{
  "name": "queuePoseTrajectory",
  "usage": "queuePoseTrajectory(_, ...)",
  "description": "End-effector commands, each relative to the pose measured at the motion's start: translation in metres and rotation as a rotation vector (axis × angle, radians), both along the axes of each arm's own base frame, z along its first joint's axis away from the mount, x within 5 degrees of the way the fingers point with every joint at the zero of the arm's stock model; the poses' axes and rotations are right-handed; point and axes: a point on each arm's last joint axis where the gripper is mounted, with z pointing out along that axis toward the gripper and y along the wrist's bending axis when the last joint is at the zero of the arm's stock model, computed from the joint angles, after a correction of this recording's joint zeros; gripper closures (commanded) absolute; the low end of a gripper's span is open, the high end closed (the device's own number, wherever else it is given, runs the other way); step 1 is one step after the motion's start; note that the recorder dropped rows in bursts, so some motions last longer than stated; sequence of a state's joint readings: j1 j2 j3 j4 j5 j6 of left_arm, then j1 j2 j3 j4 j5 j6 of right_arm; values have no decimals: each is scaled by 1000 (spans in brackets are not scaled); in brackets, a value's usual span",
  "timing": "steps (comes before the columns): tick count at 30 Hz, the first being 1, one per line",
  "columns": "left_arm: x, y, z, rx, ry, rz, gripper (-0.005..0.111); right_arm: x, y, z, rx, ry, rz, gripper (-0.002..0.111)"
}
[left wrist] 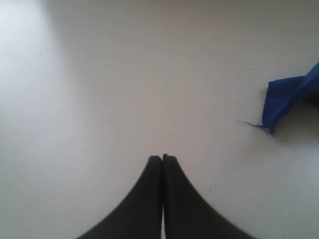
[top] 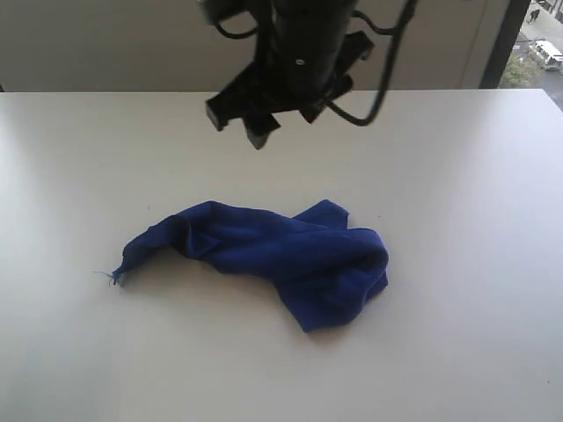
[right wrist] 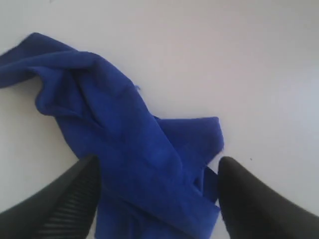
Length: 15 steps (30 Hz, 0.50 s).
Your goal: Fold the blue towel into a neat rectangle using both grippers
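The blue towel (top: 281,255) lies crumpled in a loose heap in the middle of the white table (top: 466,176), with a narrow tail ending in a loose thread pointing left. No white label shows. My right gripper (right wrist: 157,167) is open above the towel's (right wrist: 119,134) bulky end, with cloth between the two fingers but apart from them. The black arm end (top: 264,119) hanging high over the table's far side looks like this gripper. My left gripper (left wrist: 163,157) is shut and empty over bare table, off to one side of the towel's tail corner (left wrist: 289,94).
Bare white table surrounds the towel on every side. A pale wall runs behind the far edge, and a window (top: 537,53) sits at the far right. Black cables (top: 378,97) loop beside the hanging arm end.
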<state>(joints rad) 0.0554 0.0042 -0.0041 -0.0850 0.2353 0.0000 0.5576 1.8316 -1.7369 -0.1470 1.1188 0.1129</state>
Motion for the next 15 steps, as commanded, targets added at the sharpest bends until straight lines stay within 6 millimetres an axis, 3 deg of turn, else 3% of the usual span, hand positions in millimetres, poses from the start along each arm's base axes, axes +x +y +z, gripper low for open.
queuePoseTrajectory(1, 0, 0, -1, -3, -2, 3, 107, -10, -45, -16, 29, -42, -90, 45)
queuePoseTrajectory(5, 0, 0, -1, -3, -2, 3, 107, -15, -88, -42, 53, -31, -222, 45)
queuePoseTrajectory(9, 0, 0, -1, -3, -2, 3, 107, -20, -123, -81, 120, 43, -360, 45)
queuePoseTrajectory(15, 0, 0, -1, -3, -2, 3, 107, -31, -124, -115, 316, 89, -435, 45)
